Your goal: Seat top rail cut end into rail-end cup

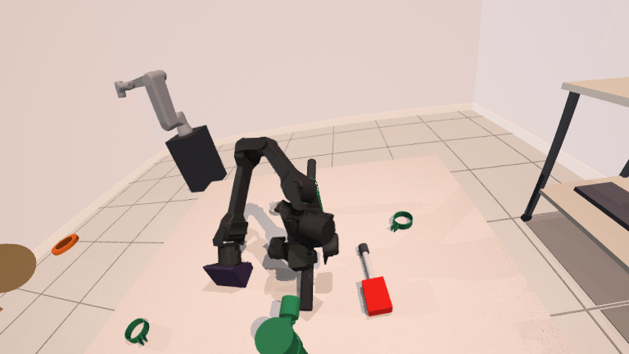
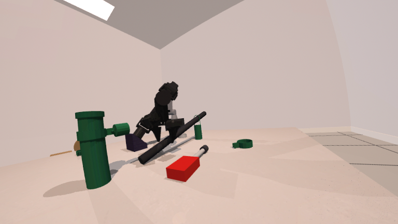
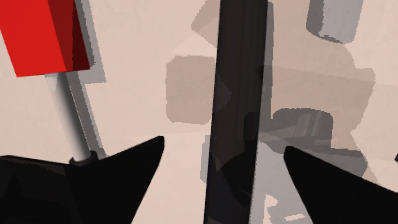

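The black rail [image 1: 306,288] [image 2: 152,152] [image 3: 239,60] slopes from a low near end, at or near the mat, up through the thin loop cap [image 2: 200,120] on the small green post [image 2: 198,132]. The green big post [image 1: 273,338] [image 2: 96,164] stands upright. Its brace band [image 2: 90,136] sits high, below the post cap [image 2: 89,114]. The rail-end cup [image 1: 290,307] [image 2: 122,129] hangs from the band, above and apart from the rail's low end. My gripper [image 2: 165,141] [image 3: 223,146] is open. Its fingertips stand either side of the rail in the wrist view; contact is unclear.
A red block with a grey handle [image 1: 377,296] [image 2: 182,167] [image 3: 37,35] lies beside the rail. A green ring clamp [image 1: 402,220] [image 2: 244,143] lies beyond it. Another ring [image 1: 140,333] lies near left. The arm's dark base [image 1: 228,274] [image 2: 135,142] stands left of the rail.
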Tool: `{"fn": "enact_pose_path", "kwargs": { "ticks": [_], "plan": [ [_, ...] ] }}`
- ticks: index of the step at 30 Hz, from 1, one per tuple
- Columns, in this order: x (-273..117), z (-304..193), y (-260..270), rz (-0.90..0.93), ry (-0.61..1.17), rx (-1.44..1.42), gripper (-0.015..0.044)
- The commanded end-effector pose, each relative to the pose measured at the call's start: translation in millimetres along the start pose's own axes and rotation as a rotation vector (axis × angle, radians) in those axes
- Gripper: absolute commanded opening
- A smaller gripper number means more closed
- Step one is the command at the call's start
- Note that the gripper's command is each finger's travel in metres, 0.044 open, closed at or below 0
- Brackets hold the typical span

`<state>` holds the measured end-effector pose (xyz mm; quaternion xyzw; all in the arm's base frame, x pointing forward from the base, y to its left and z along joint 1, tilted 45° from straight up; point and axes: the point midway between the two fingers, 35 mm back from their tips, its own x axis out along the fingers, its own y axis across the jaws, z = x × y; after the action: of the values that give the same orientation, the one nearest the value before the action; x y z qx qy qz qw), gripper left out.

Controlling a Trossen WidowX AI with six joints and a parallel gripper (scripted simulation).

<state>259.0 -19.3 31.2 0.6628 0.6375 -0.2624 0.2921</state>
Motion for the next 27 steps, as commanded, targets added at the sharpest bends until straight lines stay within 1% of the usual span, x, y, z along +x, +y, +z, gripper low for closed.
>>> {"fn": "enact_pose_path", "kwargs": {
  "ticks": [1, 16, 26, 27],
  "plan": [
    [7.2, -0.6, -0.6, -0.001, 0.004, 0.006, 0.044],
    [28.6, -1.9, -2.2, -0.001, 0.007, 0.005, 0.044],
    [28.6, -1.9, -2.2, -0.001, 0.007, 0.005, 0.0177],
    [28.6, -1.9, -2.2, -0.001, 0.007, 0.005, 0.0171]
  ]
}}
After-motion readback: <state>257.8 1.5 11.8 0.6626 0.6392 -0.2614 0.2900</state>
